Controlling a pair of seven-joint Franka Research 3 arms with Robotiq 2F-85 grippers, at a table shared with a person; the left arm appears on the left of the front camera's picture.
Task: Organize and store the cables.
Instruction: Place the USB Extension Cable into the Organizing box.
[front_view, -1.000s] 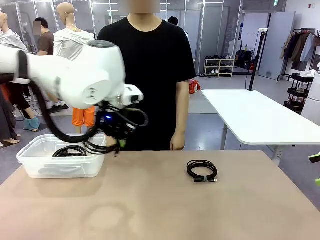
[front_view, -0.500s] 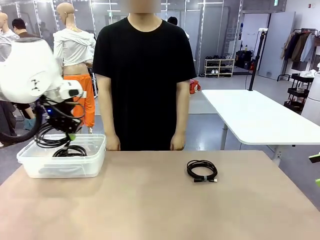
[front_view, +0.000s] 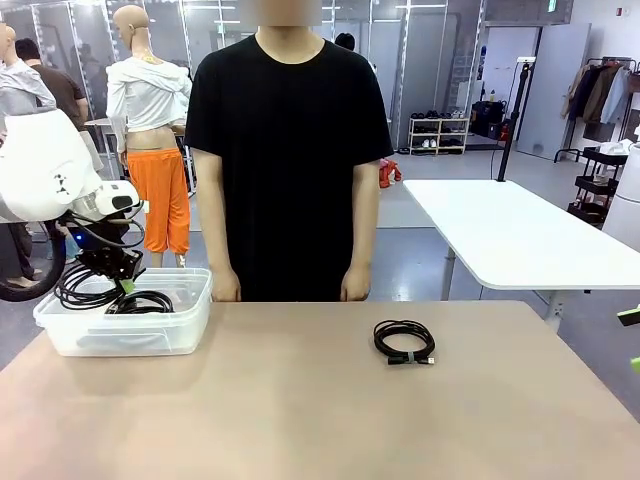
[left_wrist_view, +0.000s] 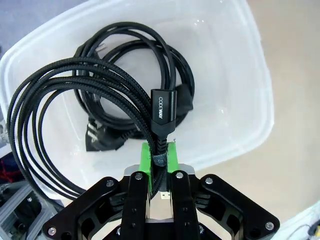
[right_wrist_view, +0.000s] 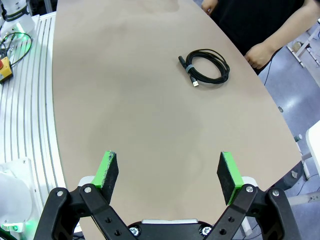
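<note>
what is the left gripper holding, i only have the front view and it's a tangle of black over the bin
Observer: The left gripper is shut on a coiled cable, pinched right at its wrap band, by the plug.
Operator: is the bin empty under it
Observer: No, another black cable already lies coiled on the bottom of the clear bin.
Operator: and the right gripper, i barely see it
Observer: The right gripper is open and holds nothing, hanging above bare table.
Operator: anything left to store
Observer: One coiled cable on the table, close to the person's hand.
</note>
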